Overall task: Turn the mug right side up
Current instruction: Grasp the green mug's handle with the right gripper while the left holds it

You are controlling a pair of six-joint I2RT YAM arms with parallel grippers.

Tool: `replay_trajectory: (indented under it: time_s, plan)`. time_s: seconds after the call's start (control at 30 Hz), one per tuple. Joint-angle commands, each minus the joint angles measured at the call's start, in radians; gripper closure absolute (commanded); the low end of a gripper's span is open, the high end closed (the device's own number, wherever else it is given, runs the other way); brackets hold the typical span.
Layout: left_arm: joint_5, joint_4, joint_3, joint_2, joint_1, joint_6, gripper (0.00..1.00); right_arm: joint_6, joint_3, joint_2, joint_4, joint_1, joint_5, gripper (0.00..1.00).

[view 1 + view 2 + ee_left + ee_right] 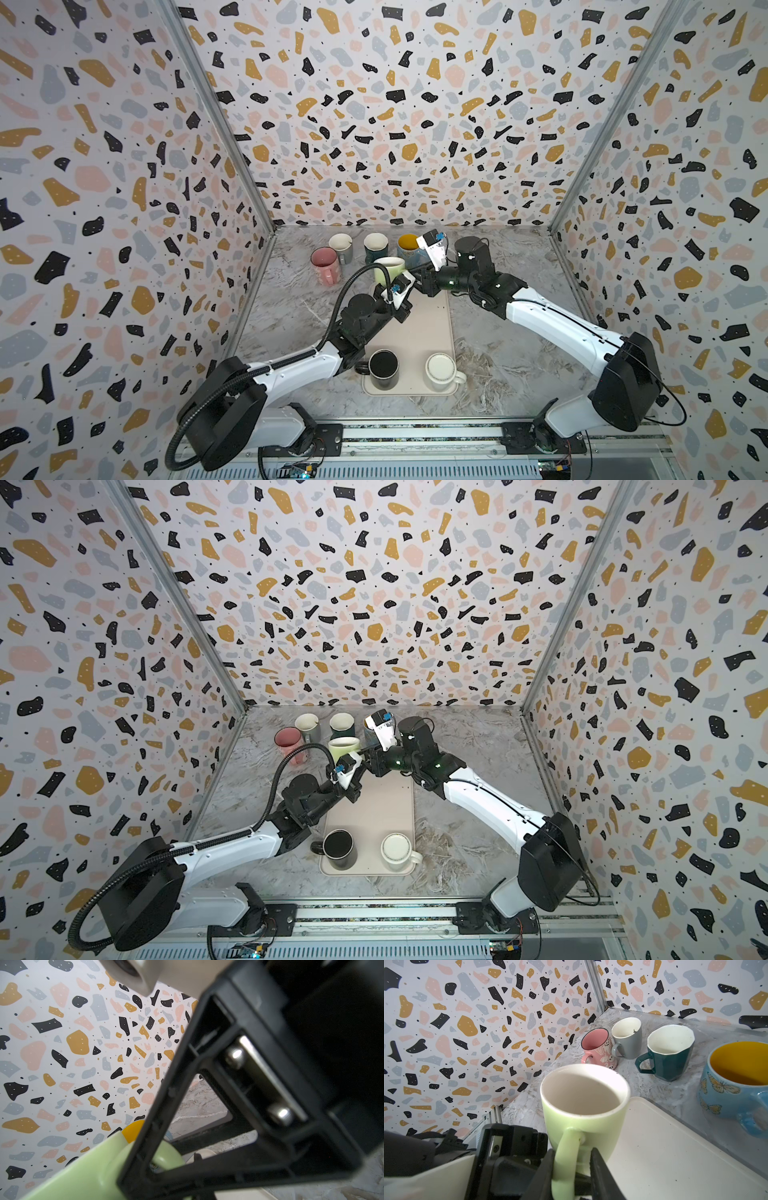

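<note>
Green mug [591, 1124], at mat's [664, 1147] far end, looks rigid, slick, breakable; handle [566, 1159] suits; right pincer [572, 1151] narrowly astride it; left pincer [537, 1142] closed.

green mug [395, 264] base: hidden in both top views
blue mug [735, 1088]: cut by picture edge
grey mug [627, 1043] inner speck: too small to tell

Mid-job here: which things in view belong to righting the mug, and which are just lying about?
In the job: green mug, right claw straddling its handle, left claw at its side.
Lying about: pink mug, grey mug, dark green mug, blue butterfly mug, black mug, white mug, beige mat.
</note>
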Motion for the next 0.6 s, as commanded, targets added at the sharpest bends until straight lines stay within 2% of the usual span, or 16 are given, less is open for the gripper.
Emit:
replay_trajectory:
  time_s: [0.0,0.23,0.4,0.57]
  plan:
    - [-0.001,0.209,0.049,-0.036,-0.012,0.016,1.0,0.023,-0.012,0.013,-0.02,0.005,-0.012,0.7]
    - [-0.009,0.22,0.046,-0.04,-0.015,0.018,1.0,0.037,-0.017,0.031,-0.017,0.004,-0.02,0.73]
    - [-0.023,0.219,0.042,-0.053,-0.014,0.032,1.0,0.046,-0.001,0.051,-0.064,0.004,-0.017,0.98]
    - [-0.073,0.211,0.031,-0.07,-0.015,0.061,1.0,0.046,0.001,0.06,-0.099,0.004,-0.006,1.0]
